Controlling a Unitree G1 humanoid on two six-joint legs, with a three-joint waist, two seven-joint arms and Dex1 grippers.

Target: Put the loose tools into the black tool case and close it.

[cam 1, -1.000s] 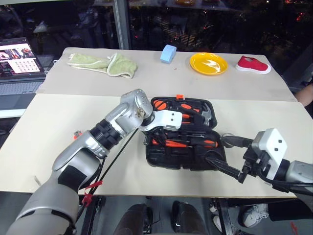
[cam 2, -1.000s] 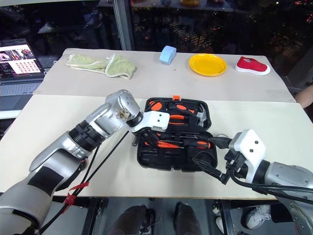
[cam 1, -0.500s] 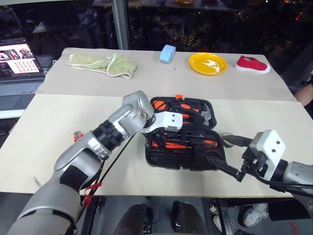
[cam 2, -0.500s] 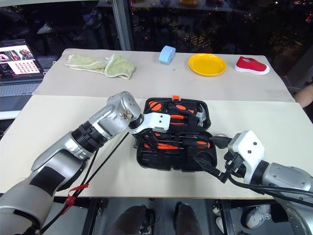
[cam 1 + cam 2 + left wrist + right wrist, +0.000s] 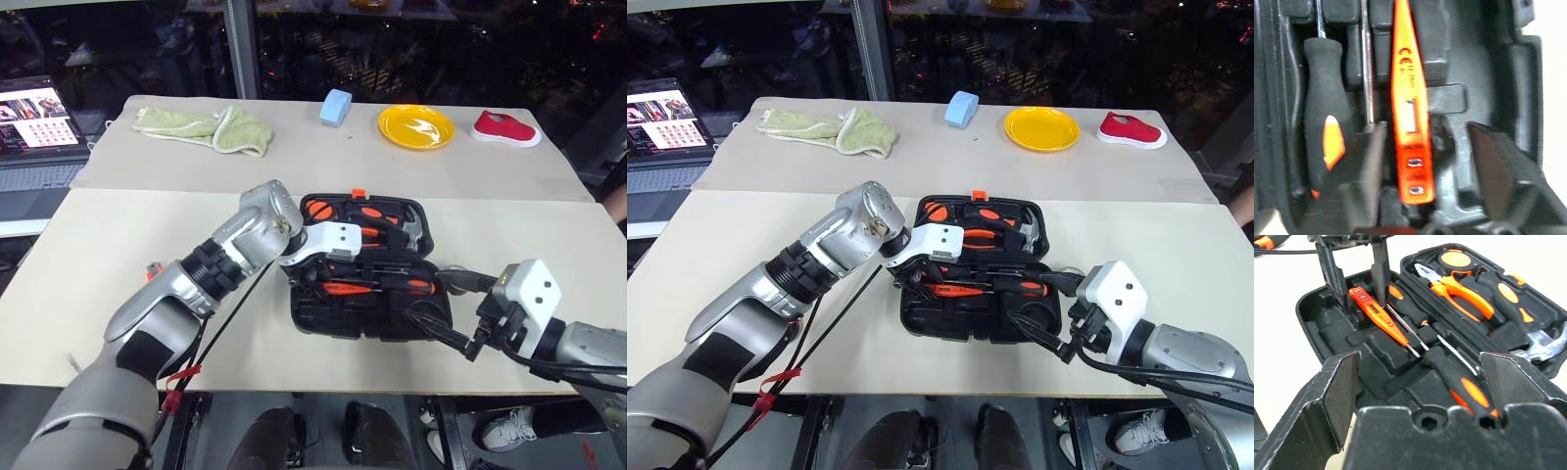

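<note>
The black tool case (image 5: pixel 367 279) lies open near the bench's (image 5: pixel 118 255) front edge, right of its middle. The slim orange tester screwdriver (image 5: pixel 1409 105) sits in a moulded slot beside a black-and-orange-handled screwdriver (image 5: pixel 1326 129). The left gripper (image 5: pixel 1354 276) hangs over the tester, fingers (image 5: pixel 1371 166) spread to either side without touching it. The right gripper (image 5: pixel 441 305) waits at the case's right end, fingers (image 5: pixel 1334 394) spread, empty. Orange-handled pliers (image 5: pixel 1462 289) and a hammer (image 5: pixel 419 229) lie in the case's far half.

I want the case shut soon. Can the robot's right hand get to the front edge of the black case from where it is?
Probably yes. The right gripper, open, hovers just by the black tool case's near right corner, with nothing between them. The left gripper, also open, stands over the orange tester screwdriver at the left end.
</note>
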